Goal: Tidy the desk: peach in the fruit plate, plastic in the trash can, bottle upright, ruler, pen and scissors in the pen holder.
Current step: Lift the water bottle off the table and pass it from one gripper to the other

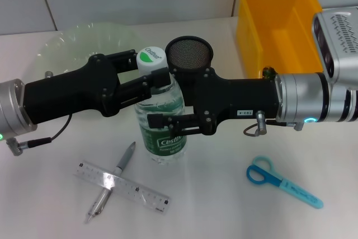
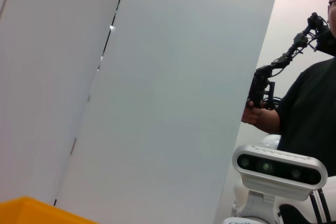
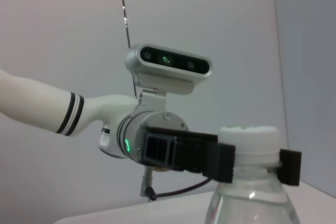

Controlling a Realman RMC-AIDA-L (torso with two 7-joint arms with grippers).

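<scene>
A clear bottle (image 1: pixel 163 118) with a green label and white cap (image 3: pixel 247 132) stands on the desk. My left gripper (image 1: pixel 151 75) comes in from the left and is shut on its neck just under the cap. Both of its fingers (image 3: pixel 210 158) show in the right wrist view. From the right, my right gripper (image 1: pixel 168 99) is shut on the bottle's body. In front lie a clear ruler (image 1: pixel 126 188) with a pen (image 1: pixel 113 178) across it, and blue scissors (image 1: pixel 282 182) at the right. The black mesh pen holder (image 1: pixel 190 53) stands behind the bottle. Peach and plastic are out of view.
A yellow bin (image 1: pixel 279 26) stands at the back right, and its corner (image 2: pixel 31 211) shows in the left wrist view. A clear glass plate (image 1: pixel 78 40) sits at the back left. A person (image 2: pixel 304 114) stands beyond the desk.
</scene>
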